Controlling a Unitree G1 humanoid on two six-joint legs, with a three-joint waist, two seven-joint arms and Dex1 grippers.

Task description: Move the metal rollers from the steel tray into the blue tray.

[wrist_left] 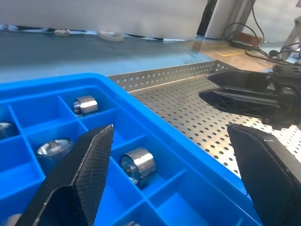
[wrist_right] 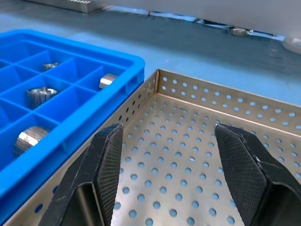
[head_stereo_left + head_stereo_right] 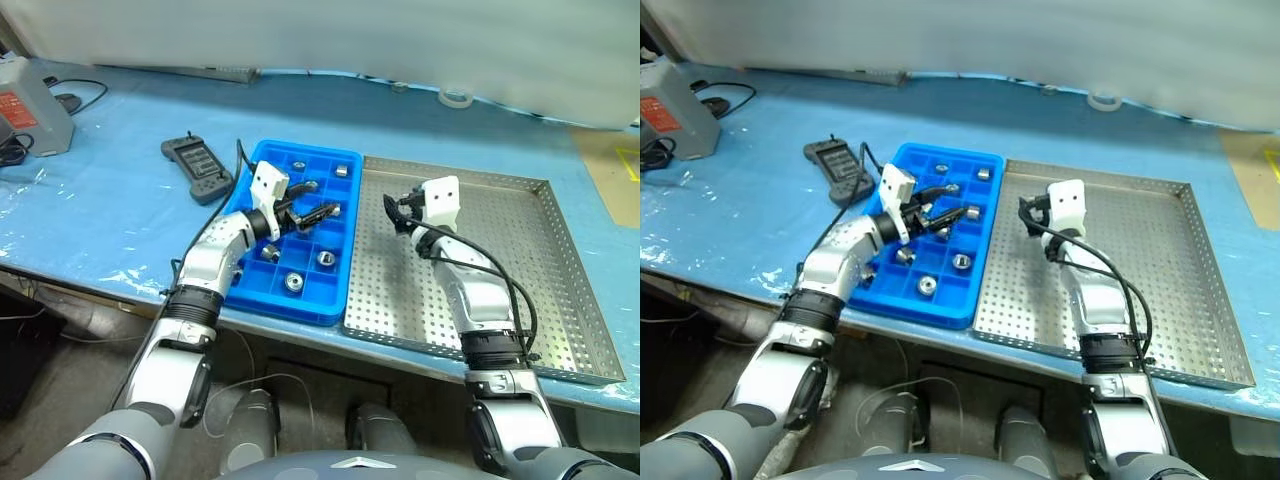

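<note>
A light-blue table cover [image 3: 120, 200] spans the bench. The blue tray [image 3: 250, 285] lies just beside the steel tray [image 3: 560, 260], at its nine o'clock. The metal rollers [image 3: 294, 283] sit in blue compartments. The left gripper [image 3: 312, 200] hovers wide and empty over them; the right gripper [image 2: 181, 176] gapes empty above bare perforated floor. A grey box [image 3: 30, 105] at ten o'clock carries an unreadable red label.

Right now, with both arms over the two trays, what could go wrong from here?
1. The open left end effector hangs low over the bright blue compartmented plastic tray; sweeping sideways, it might clip a divider and jolt the shiny metal rollers already sorted.
2. The open right end effector sits over the perforated steel tray beside the blue tray's wall, and the two end effectors are close together, so they could bump.
</note>
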